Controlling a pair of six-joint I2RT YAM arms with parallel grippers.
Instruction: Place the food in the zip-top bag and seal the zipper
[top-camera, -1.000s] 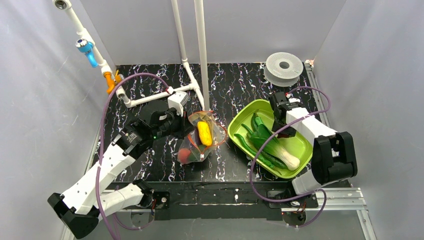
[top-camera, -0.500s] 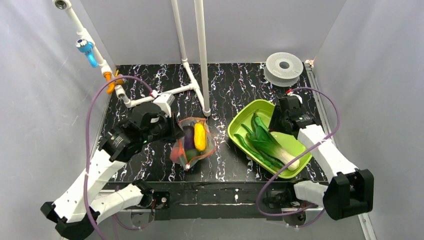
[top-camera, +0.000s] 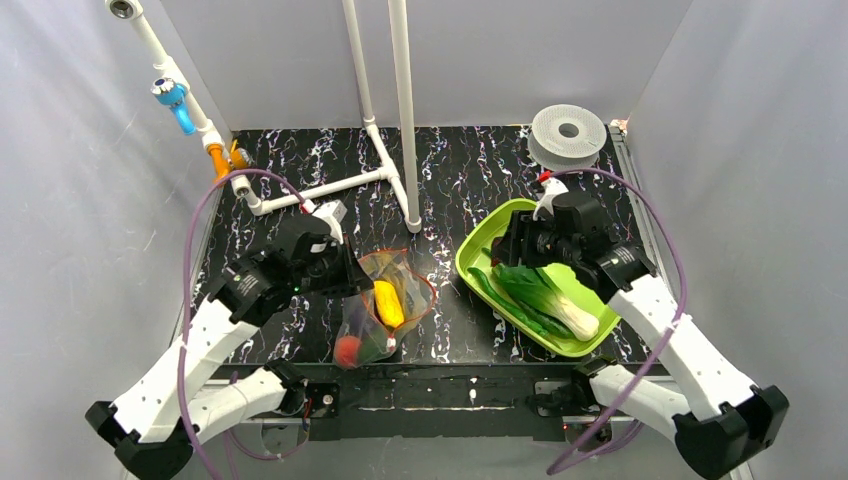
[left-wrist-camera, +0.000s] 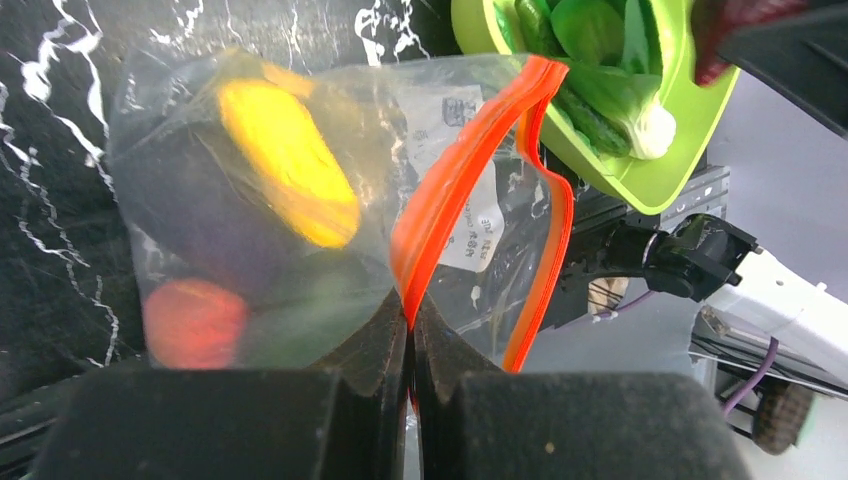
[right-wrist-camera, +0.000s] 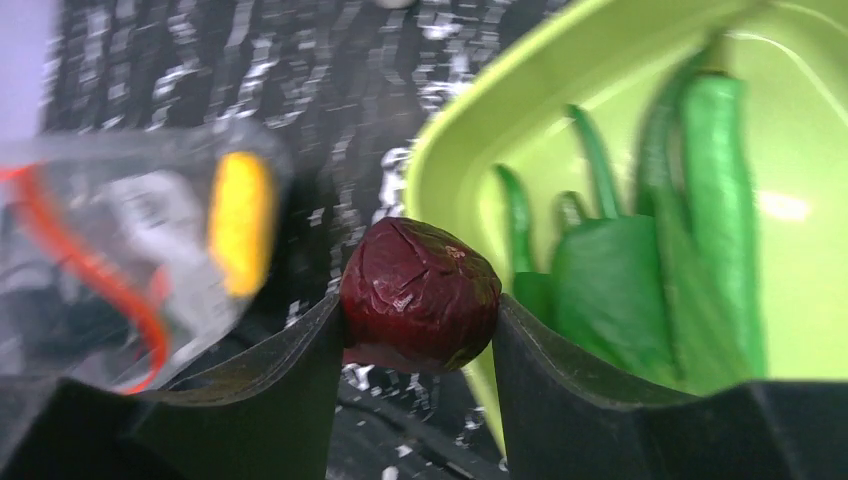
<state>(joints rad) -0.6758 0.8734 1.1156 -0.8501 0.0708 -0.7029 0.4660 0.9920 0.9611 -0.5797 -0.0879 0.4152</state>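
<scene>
— What's happening on the left?

— My left claw (left-wrist-camera: 410, 335) is pressed together on the thin red-orange zipper strip (left-wrist-camera: 455, 190) of the clear crinkly plastic bag (top-camera: 405, 280). It's pinching one lip. The other lip stands apart from it, so the mouth gapes. The bag hangs from that pinch over the black marbled worktop (top-camera: 450, 170), and I can't tell whether its bottom touches.

— What's inside it?

— I see a yellow oblong piece (top-camera: 388, 303), a dark purple eggplant (left-wrist-camera: 190, 220) beside it, and a round red-orange tomato (top-camera: 347, 351) down at the low end.

— And further right?

— The lime-green oval tray (top-camera: 463, 262) sits just beside the bag, with long green vegetables (top-camera: 545, 295) lying in it. My right claw (right-wrist-camera: 418, 315) hovers over the tray's bag-side rim. Its fingers are part-spread and clamped on a dark red wrinkled round piece (right-wrist-camera: 420, 295).
</scene>
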